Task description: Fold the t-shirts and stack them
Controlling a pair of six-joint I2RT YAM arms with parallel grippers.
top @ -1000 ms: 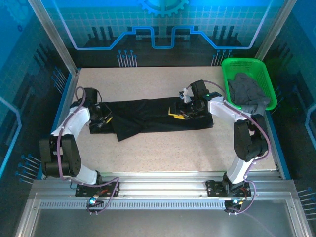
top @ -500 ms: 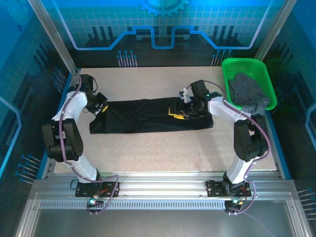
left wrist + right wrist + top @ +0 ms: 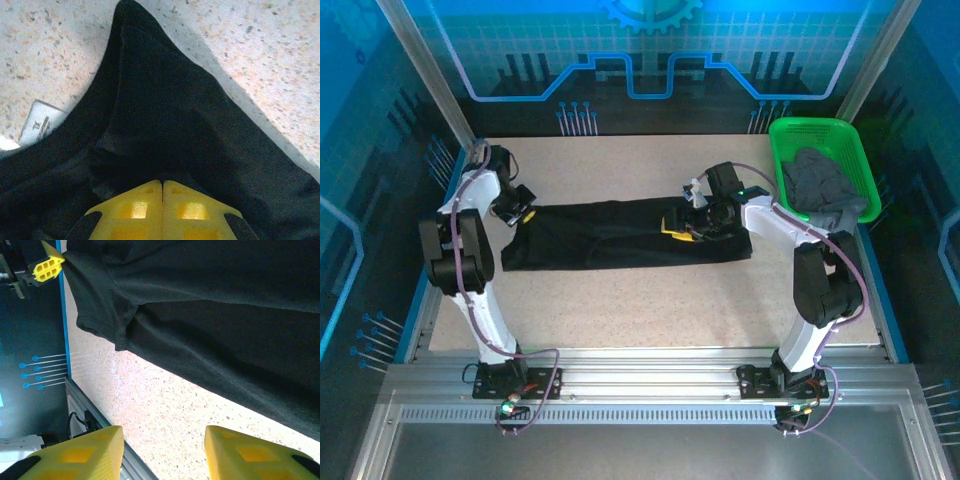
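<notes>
Top external view: a speckled beige table (image 3: 650, 300) stands inside an enclosure of blue-lit panels (image 3: 650, 50), with a metal rail (image 3: 640, 385) along the near edge carrying both arm bases. A green basket (image 3: 785, 135) sits at the far right corner of the table.

Changes noted: a second ago the left gripper (image 3: 520, 212) was nearer the table's middle and the left end of the black shirt (image 3: 620, 235) was bunched, with a flap hanging toward the near edge. The left arm has since swung out toward the far left corner; the flap is gone and that end is drawn out flatter. The right arm and the grey shirt (image 3: 825, 190) have not shifted.

The black shirt lies on the middle of the table, its long axis left to right, roughly parallel to the near edge. The right wrist view shows a sleeve (image 3: 100, 320) toward its left end. The grey shirt lies crumpled in the basket.

The left gripper's jaws are closed together, pinching the black shirt at its left end. The right gripper (image 3: 682, 228) is over the shirt's right part, jaws wide apart and holding nothing. A white label (image 3: 40, 122) peeks from under the cloth in the left wrist view.
</notes>
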